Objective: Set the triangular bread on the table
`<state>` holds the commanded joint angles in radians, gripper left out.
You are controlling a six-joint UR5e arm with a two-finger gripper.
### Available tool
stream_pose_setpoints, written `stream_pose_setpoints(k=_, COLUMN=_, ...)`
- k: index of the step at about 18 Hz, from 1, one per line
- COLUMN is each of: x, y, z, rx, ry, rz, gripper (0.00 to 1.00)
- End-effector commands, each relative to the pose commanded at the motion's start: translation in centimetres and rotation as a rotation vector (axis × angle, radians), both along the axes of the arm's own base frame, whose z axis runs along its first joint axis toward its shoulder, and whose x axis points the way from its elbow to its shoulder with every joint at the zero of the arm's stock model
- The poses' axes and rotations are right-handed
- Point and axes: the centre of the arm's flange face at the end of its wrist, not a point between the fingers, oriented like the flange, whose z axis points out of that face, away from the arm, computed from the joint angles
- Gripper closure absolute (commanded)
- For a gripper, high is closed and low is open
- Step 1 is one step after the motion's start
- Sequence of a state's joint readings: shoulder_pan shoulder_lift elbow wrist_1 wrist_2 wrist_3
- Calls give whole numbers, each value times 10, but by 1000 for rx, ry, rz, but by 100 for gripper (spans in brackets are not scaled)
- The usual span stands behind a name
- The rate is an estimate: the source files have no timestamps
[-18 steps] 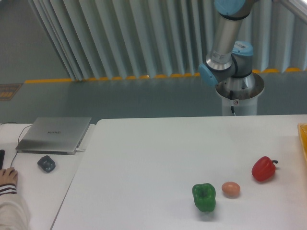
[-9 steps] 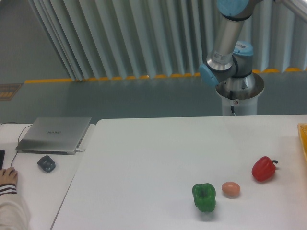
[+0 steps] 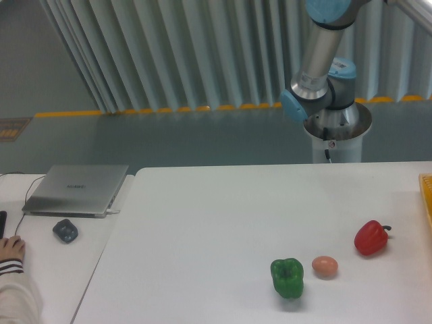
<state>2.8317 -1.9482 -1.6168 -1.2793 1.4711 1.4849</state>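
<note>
White and smooth, the table (image 3: 202,229) fills the lower part of the view, and I take the green pepper (image 3: 287,277) standing on it as my landmark. Just right of the green pepper sits a small brown egg (image 3: 325,266), close but not touching it. Further right and a little behind is the red pepper (image 3: 370,237), well apart from the egg. At the far right edge a sliver of something yellow (image 3: 427,202) shows, cut off by the frame. Far to the left of the green pepper, on the adjoining desk (image 3: 47,270), lie a closed silver laptop (image 3: 77,190) and a small dark object (image 3: 65,231) just in front of it; a person's hand (image 3: 11,250) rests at the desk's left edge. Behind the green pepper, beyond the table, my arm (image 3: 317,61) rises from its base and runs out of the top of the frame. My pincer is out of view, so I cannot tell how wide it stands or whether it holds anything. The triangular bread is nowhere in sight.
</note>
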Motion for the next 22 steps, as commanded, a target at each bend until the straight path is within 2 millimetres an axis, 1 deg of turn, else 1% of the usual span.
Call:
stream_pose_setpoints(k=12, x=-5, y=-3, z=-5, rx=3, ry=-3, rz=-20, gripper=0)
stream_pose_setpoints(k=18, x=-3, y=-3, z=-5, rx=5, ry=-7, rz=-19, gripper=0)
stream_pose_setpoints(k=22, x=1, y=-4, z=-11, rx=0, ry=-18, rz=-21, gripper=0)
